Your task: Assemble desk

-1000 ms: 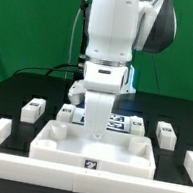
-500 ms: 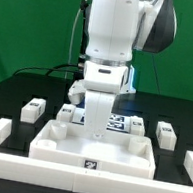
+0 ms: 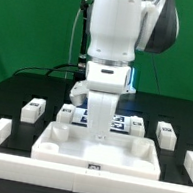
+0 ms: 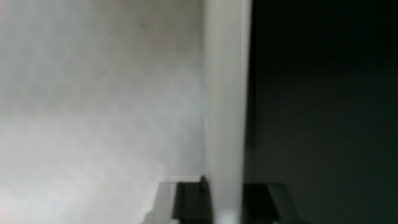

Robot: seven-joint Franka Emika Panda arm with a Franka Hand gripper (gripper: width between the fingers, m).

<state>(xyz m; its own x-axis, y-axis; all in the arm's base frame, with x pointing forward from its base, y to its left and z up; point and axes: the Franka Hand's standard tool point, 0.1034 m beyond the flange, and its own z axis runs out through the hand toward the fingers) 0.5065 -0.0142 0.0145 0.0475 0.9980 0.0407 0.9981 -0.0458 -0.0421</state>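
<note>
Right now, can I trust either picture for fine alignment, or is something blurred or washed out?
Wrist view: out of focus, too close; the tabletop is a soft pale blur, the rest almost black. Exterior view: evenly lit, reasonably sharp, no glare, but white on white gives weak edges.

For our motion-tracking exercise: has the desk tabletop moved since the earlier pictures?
Yes. The tabletop has shifted slightly toward the exterior view's right and nearer the front border rail, which stays put.
</note>
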